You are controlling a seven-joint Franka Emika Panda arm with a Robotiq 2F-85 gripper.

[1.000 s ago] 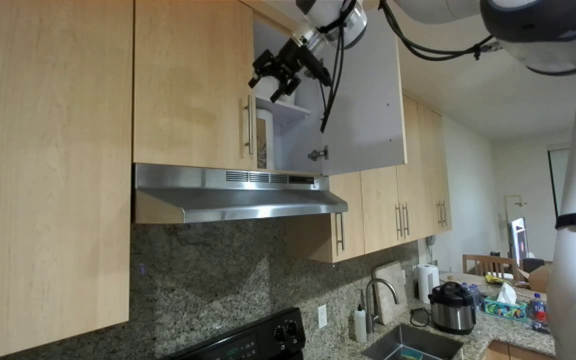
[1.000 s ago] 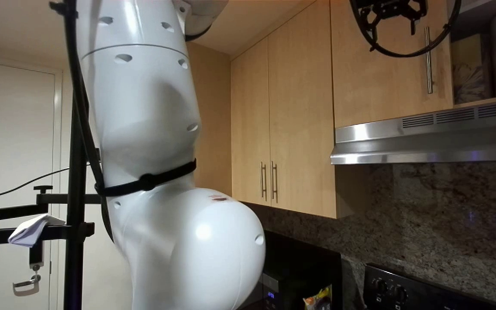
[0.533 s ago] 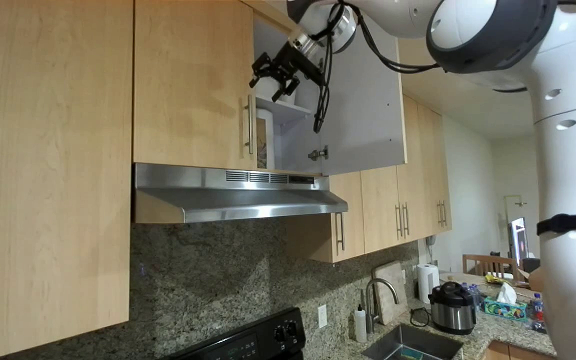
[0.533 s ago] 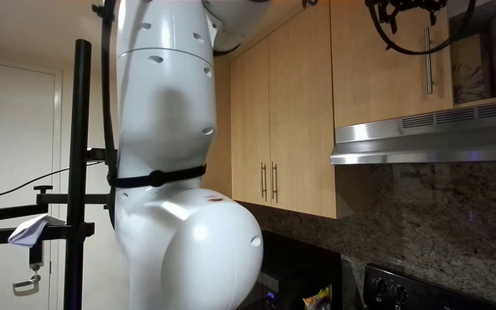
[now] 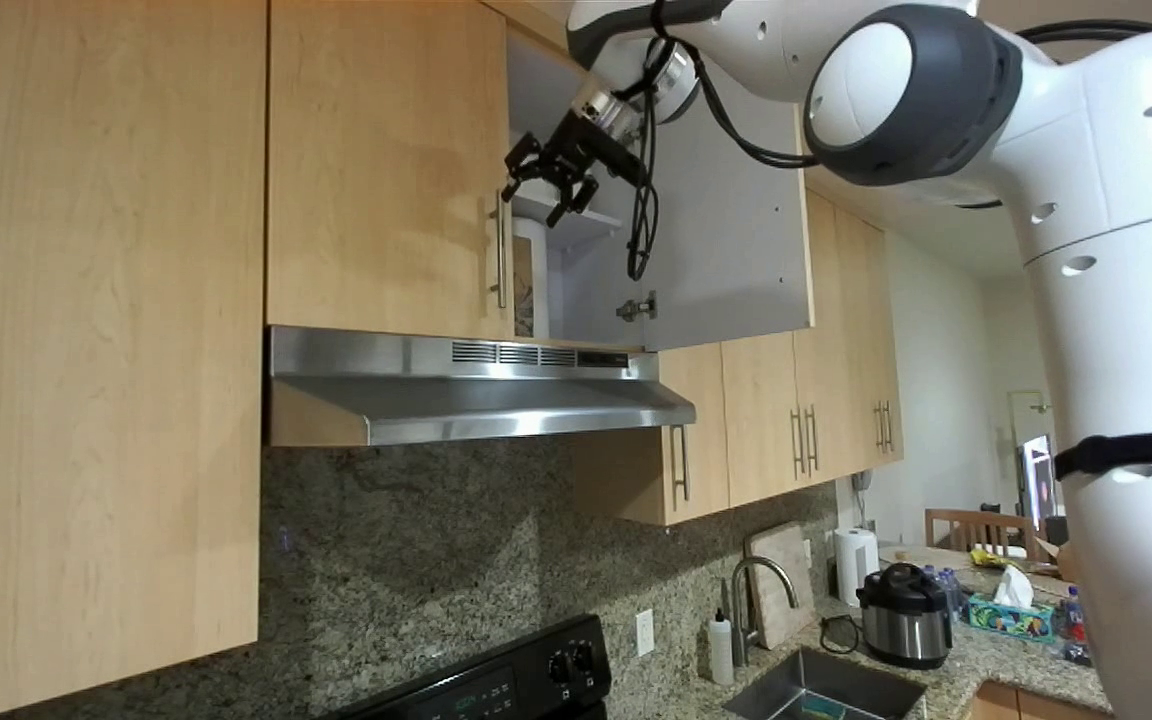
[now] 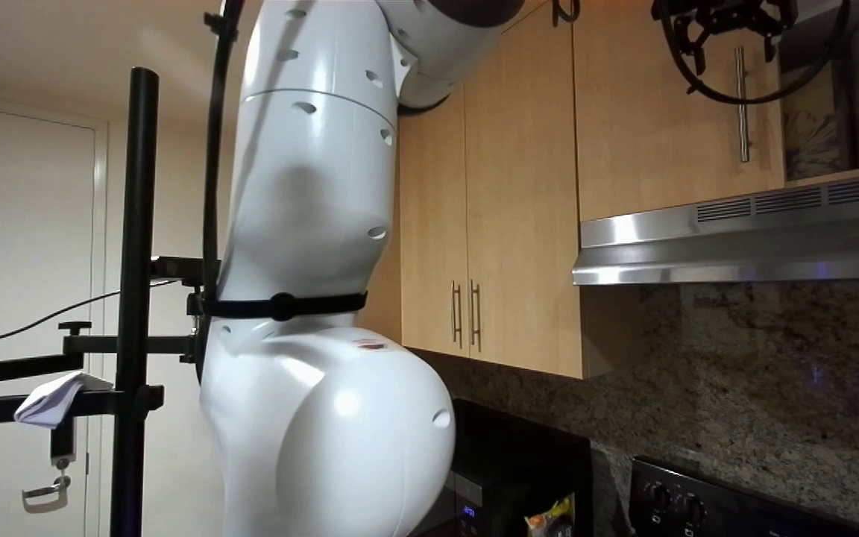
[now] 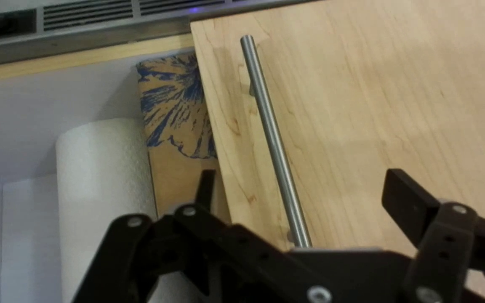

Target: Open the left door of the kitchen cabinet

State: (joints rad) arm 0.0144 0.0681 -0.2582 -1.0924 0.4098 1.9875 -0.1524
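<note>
Black pincer (image 7: 300, 181) was spread, nothing pinched. Brushed-metal bar handle (image 7: 275, 145) was framed ahead in its gap in the wrist view; contact not shown, depth not readable. Bar's long axis was set vertical, upper end nearest the pincer, the rest run below it. Judged: an advance, maybe some lowering, was needed before a grip could be closed. Left door (image 7: 373, 105) was seen closed, just behind the bar, above the range hood (image 5: 476, 400). Past its free edge, the kitchen cabinet (image 5: 586, 288) was exposed; white roll (image 7: 99, 176) and blue-printed box (image 7: 175, 113) were stowed inside.
</note>
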